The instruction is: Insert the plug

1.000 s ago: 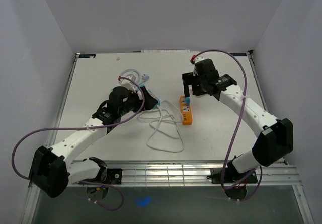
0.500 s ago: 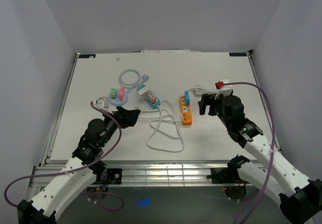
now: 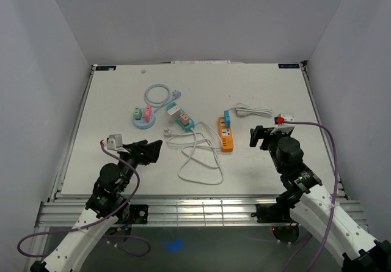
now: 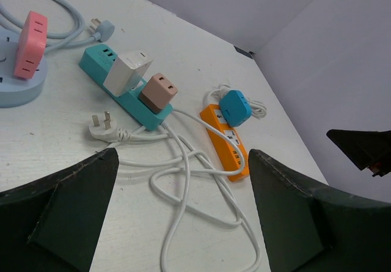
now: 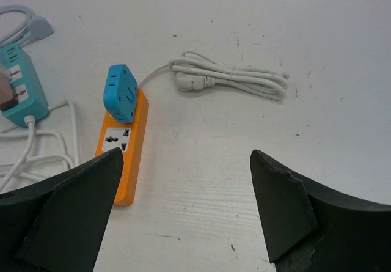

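Note:
A loose white three-pin plug point(image 4: 102, 127) lies on the table point(image 3: 122, 95) just left of the teal power strip point(image 4: 125, 93), its white cable point(image 3: 198, 159) looping toward the near edge. The orange power strip point(image 3: 226, 136) carries a blue adapter point(image 5: 120, 92) seated in its far end. My left gripper point(image 3: 146, 150) hangs open over the near left of the table, short of the plug and holding nothing; from its wrist camera the left gripper point(image 4: 183, 156) frames the cable loops. My right gripper point(image 3: 261, 136) is open and empty to the right of the orange strip; its wrist camera shows the orange strip and the bundled white cable.
A white adapter point(image 4: 127, 71) and a tan one point(image 4: 159, 92) sit in the teal strip. A round pale-blue socket point(image 3: 143, 118) with pink and green plugs lies at the back left. A bundled white cable point(image 3: 253, 110) rests behind the right gripper.
Both arms have drawn back toward the near edge, away from the strips. The right gripper left the blue adapter's spot on the orange strip; the left left the teal strip.

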### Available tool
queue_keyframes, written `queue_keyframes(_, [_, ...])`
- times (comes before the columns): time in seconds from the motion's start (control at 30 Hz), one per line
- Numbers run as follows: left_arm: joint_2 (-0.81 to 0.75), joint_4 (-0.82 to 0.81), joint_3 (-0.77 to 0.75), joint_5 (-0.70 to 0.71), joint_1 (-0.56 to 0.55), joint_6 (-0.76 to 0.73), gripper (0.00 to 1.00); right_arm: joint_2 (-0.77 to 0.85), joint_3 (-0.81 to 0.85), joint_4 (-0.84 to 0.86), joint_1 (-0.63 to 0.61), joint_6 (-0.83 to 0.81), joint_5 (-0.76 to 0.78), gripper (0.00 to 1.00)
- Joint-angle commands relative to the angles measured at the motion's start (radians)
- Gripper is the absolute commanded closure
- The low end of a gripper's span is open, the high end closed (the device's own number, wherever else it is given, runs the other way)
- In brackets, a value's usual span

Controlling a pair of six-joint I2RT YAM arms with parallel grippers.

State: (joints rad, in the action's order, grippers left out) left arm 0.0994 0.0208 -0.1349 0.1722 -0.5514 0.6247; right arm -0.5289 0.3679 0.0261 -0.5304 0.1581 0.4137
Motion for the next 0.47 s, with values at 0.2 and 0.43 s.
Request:
queue_keyframes(0.2, [0.049, 0.016, -0.020, 0.020, 0.005, -0.014, 0.02, 0.023, -0.001, 0.051, 0.001, 0.017, 0.025, 0.11])
queue_keyframes(0.43, [0.062, 0.022, -0.023, 0.016, 0.005, -0.010, 0.02, 0.038, 0.003, 0.032, 0.000, 0.014, 0.013, 0.11])
